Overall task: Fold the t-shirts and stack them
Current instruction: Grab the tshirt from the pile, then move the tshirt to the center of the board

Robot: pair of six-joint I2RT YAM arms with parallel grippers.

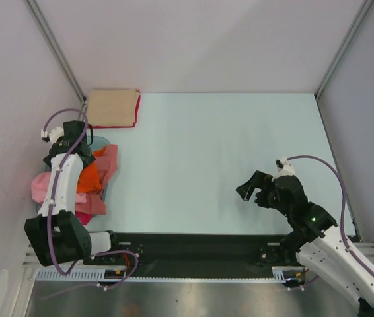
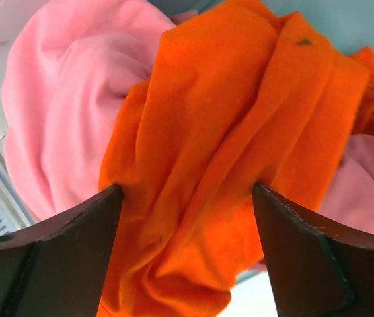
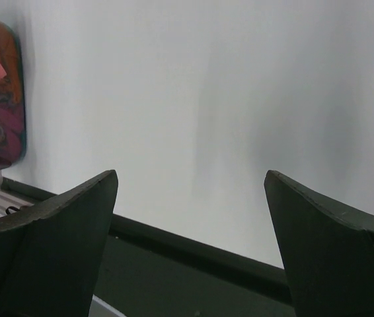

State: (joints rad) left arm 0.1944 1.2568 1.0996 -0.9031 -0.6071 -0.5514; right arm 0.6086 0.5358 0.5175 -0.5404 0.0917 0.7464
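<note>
A crumpled bright orange t-shirt (image 2: 240, 119) lies on a pink one (image 2: 61, 99) in the pile at the table's left edge (image 1: 89, 177). My left gripper (image 2: 187, 198) is down in that pile, its jaws wide open on either side of a fold of the orange cloth, the fingertips (image 2: 111, 198) touching it. A coral t-shirt (image 1: 108, 162) hangs over the pile's right side. A folded tan t-shirt (image 1: 112, 107) lies at the back left on a red one (image 1: 137, 111). My right gripper (image 1: 252, 191) hovers open and empty over the pale table at the right.
A translucent blue-green tub (image 1: 100, 140) holds the pile of shirts. White walls close in the table on the left, back and right. A black strip (image 1: 193, 244) runs along the near edge between the arm bases.
</note>
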